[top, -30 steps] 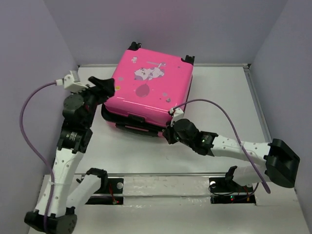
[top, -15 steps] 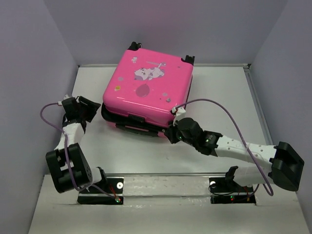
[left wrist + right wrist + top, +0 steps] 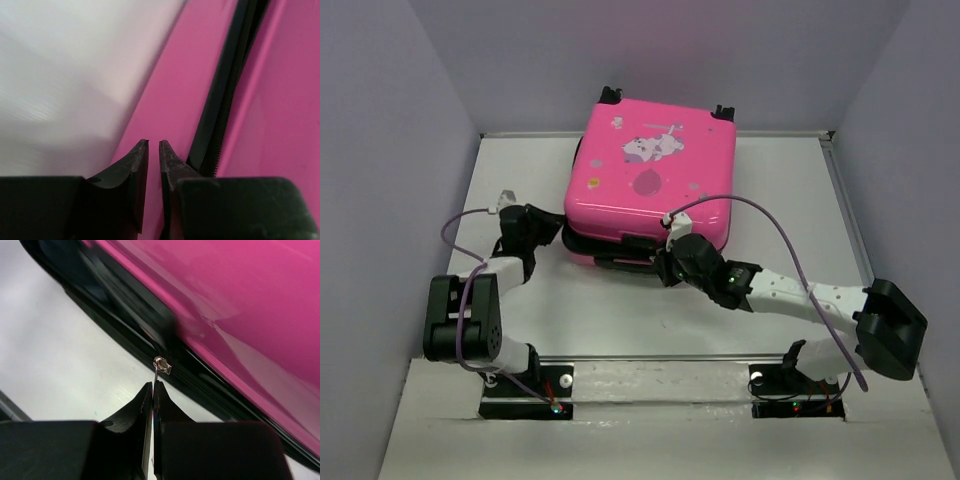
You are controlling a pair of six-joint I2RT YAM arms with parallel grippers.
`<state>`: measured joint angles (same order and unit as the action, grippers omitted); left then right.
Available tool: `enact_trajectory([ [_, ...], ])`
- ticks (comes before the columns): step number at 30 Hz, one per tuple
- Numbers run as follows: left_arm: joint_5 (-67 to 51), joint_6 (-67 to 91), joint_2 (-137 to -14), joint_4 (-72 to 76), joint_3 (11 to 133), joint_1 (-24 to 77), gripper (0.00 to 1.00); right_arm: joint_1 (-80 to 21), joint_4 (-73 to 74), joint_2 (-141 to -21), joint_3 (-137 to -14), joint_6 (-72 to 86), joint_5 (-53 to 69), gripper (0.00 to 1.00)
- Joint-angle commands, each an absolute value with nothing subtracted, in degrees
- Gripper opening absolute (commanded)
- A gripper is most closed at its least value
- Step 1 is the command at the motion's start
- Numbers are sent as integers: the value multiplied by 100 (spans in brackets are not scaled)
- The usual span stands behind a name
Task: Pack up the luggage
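At the near edge of the luggage (image 3: 655,180), the right gripper (image 3: 152,386) pinches the zipper pull (image 3: 161,364), probably to draw the zipper round. The left gripper (image 3: 154,145), nearly closed on nothing, sits against its left corner, likely as a brace. The luggage lies flat, lid down, at the rear of a white table (image 3: 620,310) between plain violet-grey walls (image 3: 670,60).

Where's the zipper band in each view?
Top external: the zipper band runs along the near edge of the luggage.
Left wrist: the band is a dark diagonal strip from the top right down beside the left gripper.
Right wrist: the band is a dark strip from upper left to lower right, with its pull pinched in the right gripper.
Shared landmark: the pink shell bordering the band.
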<state>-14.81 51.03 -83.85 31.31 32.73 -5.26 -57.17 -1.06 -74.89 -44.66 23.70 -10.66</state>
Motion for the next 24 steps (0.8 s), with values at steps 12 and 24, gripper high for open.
enact_trajectory([
  [12,-1978,6152,-6707,4140,1434,2057,25,-7074,-18,-10475,-8427,1854,-89,7],
  [24,-1292,5555,-6003,3253,1494,1995,27,-7523,1035,-8818,-7199,1810,-1211,52],
])
